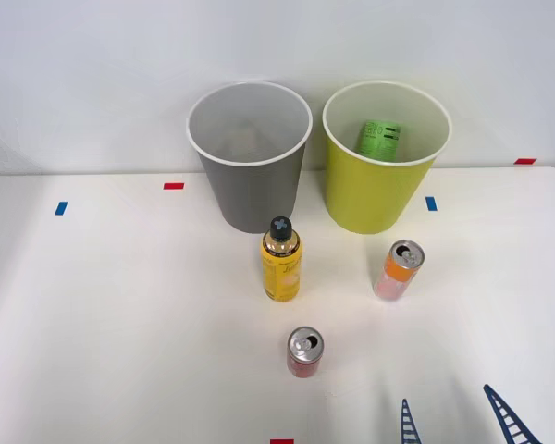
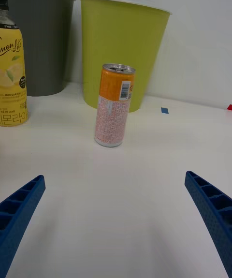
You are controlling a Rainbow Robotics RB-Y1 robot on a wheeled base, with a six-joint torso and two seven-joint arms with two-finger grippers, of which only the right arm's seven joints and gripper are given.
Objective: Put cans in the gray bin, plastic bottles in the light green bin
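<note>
Wide open and holding nothing, the right gripper [image 1: 460, 416] hung low over the near edge of the white table [image 1: 92, 324], its two blue ribbed fingers [image 2: 19, 210] spread well apart and aimed toward the bins. Nearest to it in the front view stood the short red can [image 1: 304, 352], upright, its silver pull-tab top showing. A little farther off and to the robot's right stood the slimmer orange-pink can [image 2: 114, 105], also upright, and the wrist view had it almost centred between the spread fingers, which suggested it was the next thing to be picked. Left of that can and about as far back stood the stubby yellow bottle [image 1: 280, 264] with its black cap, just in front of the gray bin [image 1: 250, 157]. At the back of the table the gray bin and the light green bin [image 1: 386, 157] stood side by side, close but apart. Inside the light green bin lay the green-labelled bottle [image 1: 379, 140], so one of the four sorts looked done. No can could be seen in the gray bin. By my reckoning both cans and the yellow bottle were left to sort.
</note>
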